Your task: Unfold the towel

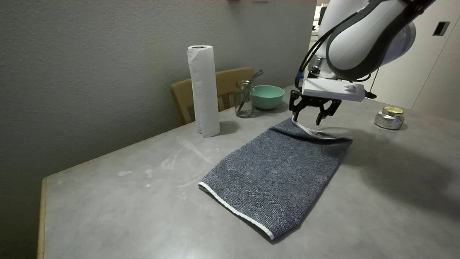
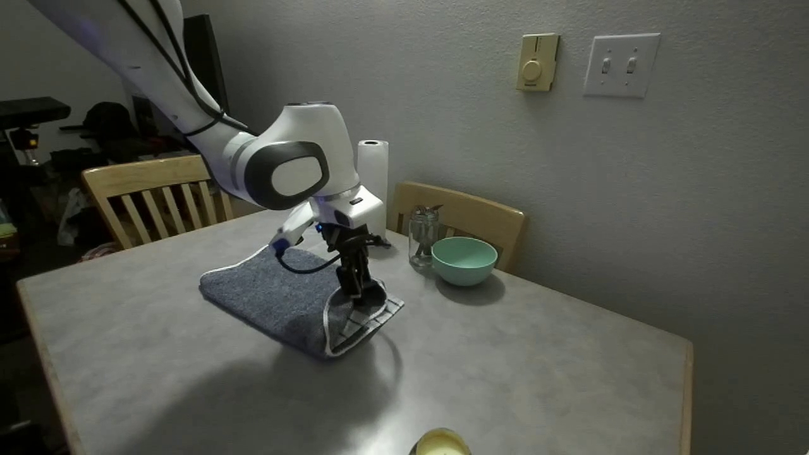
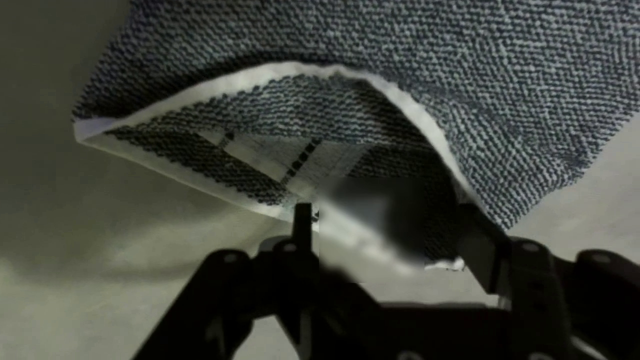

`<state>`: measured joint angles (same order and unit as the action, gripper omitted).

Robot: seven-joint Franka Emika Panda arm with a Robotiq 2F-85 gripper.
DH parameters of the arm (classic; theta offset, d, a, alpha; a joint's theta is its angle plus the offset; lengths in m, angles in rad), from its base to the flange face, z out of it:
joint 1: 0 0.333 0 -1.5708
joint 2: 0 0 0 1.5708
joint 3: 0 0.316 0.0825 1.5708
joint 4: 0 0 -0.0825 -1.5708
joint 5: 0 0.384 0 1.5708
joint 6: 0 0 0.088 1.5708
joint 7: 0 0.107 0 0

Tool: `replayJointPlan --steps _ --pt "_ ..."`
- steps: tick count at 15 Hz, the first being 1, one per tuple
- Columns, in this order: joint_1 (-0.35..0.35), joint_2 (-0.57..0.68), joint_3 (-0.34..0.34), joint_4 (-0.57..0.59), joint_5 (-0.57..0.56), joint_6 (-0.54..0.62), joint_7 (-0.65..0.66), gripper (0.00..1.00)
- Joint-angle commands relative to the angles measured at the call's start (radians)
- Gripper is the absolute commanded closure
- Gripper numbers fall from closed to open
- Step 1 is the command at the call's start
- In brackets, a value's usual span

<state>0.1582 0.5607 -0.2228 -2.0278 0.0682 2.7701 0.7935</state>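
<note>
Lying doubled on the pale grey table point(image 1: 107, 216), the dark grey terry towel point(image 1: 275, 169) gapes at its far end in an exterior view; the black two-fingered end effector point(image 1: 307, 121) there stands wide, apparently holding nothing. Upper layer lifted; spreading it out seemingly remains.

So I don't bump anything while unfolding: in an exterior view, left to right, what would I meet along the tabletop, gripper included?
In an exterior view: paper roll, jar, bowl, gripper, candle. The towel spans several of these, so it's left out.
</note>
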Motion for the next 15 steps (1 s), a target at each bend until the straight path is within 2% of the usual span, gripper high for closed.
replayJointPlan --steps 1,8,15 --pt "0.003 0.015 0.005 0.021 -0.006 -0.003 -0.001 0.00" --pt "0.007 0.022 0.019 0.036 -0.003 -0.004 -0.002 0.00" --pt "0.029 -0.008 -0.056 0.006 -0.041 -0.003 0.031 0.00"
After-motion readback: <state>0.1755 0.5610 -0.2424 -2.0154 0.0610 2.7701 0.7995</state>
